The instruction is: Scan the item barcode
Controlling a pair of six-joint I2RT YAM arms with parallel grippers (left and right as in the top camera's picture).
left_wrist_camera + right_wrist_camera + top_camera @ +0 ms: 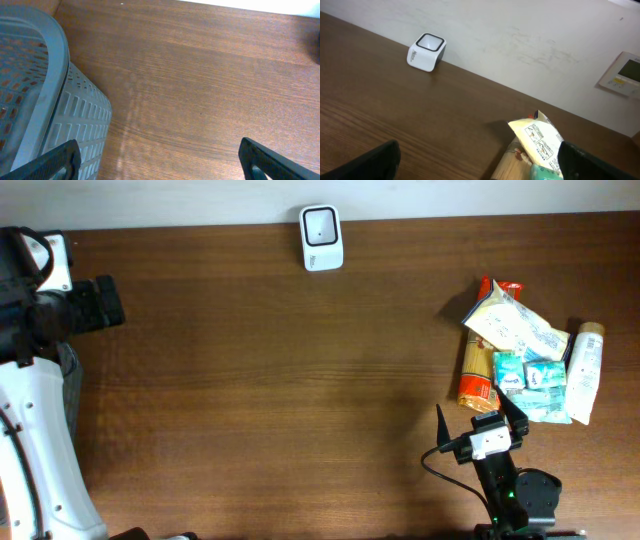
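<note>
Spread wide and empty, the black right gripper [479, 422] sits just beside the pile of colourful packets [515, 330], probably nearest its orange packet [475, 380].

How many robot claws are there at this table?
2. The left gripper hangs open over the table at its left end, beside the grey basket. The right gripper sits open at the near edge, just before the pile of groceries. None seems hidden.

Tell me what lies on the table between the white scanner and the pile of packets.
Nothing: only bare wooden table separates the scanner from the pile of packets, as the overhead view shows.
</note>
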